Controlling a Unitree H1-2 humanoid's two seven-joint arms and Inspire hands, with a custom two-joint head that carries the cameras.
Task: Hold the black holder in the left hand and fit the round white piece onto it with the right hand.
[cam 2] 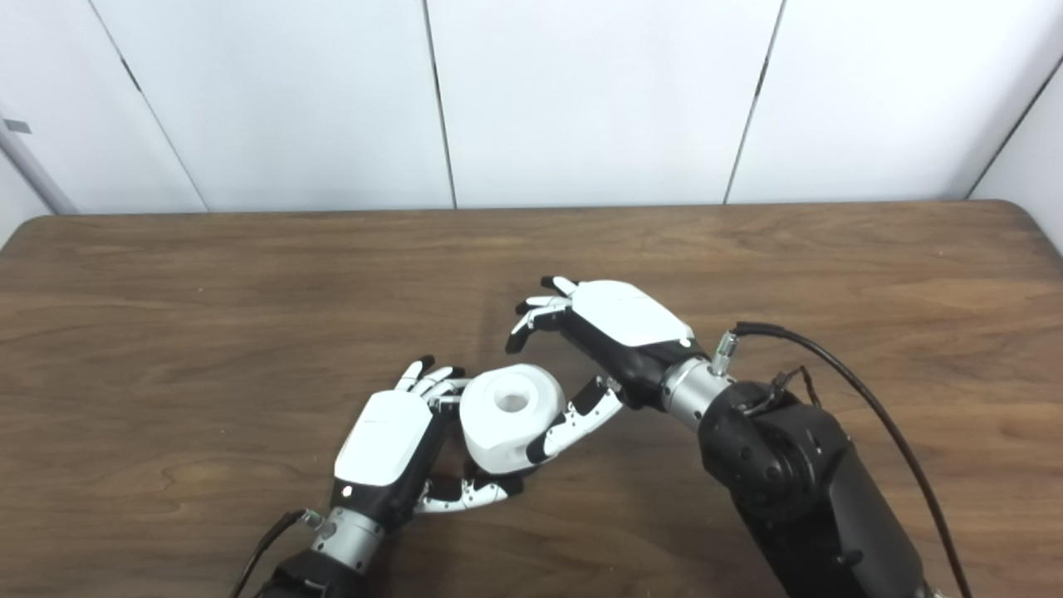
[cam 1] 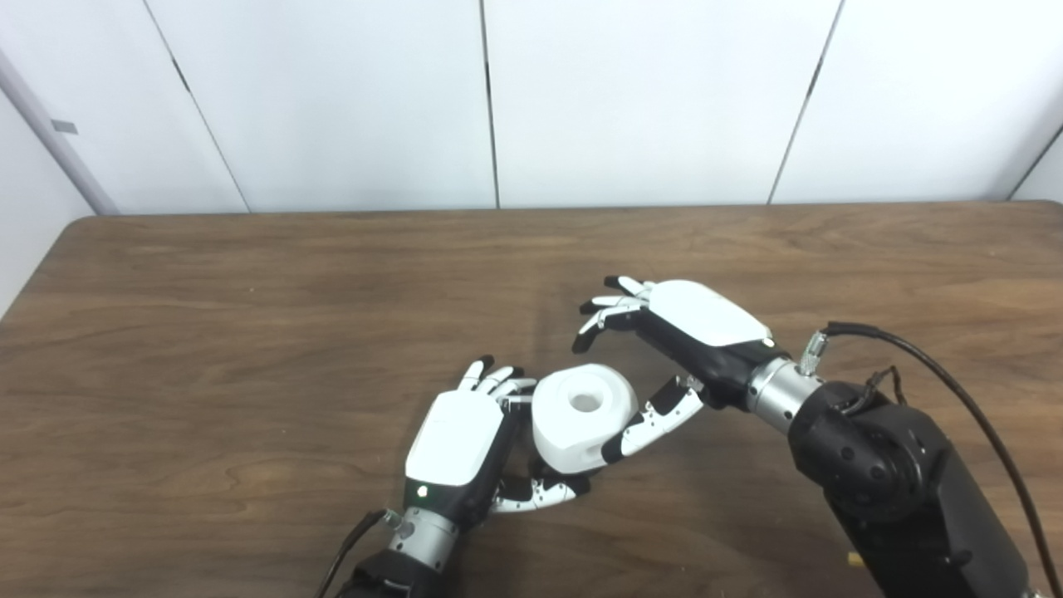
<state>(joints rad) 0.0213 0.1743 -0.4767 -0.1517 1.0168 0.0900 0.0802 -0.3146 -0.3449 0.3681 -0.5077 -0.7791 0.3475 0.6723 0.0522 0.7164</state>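
Centrally, near the wooden table's (cam 1: 249,274) front edge, the round white piece (cam 1: 581,419) sits against the left hand (cam 1: 457,440), whose fingers curl around it; any black holder is hidden. The right hand (cam 1: 677,332), fingers spread and holding nothing, lies just right of the piece, its thumb touching the side.

The long wooden bench (cam 1: 249,332) is dark walnut brown with paler streaks of grain running across the frame. Behind it, in the upper part of the frame, the panelled wall (cam 1: 648,100) is plain white, split by thin dark seams. Low in the centre, the round plastic piece with a central hole (cam 1: 581,415) is matt white, shaded grey on its side. The left robot hand (cam 1: 465,440) has a glossy white back, black underside and white fingers (cam 1: 486,378) tipped black, with a small green light near its silver wrist. The right robot hand (cam 1: 681,332) shares that white-and-black scheme; its forearm, at lower right, is black, with a black cable (cam 1: 930,357).
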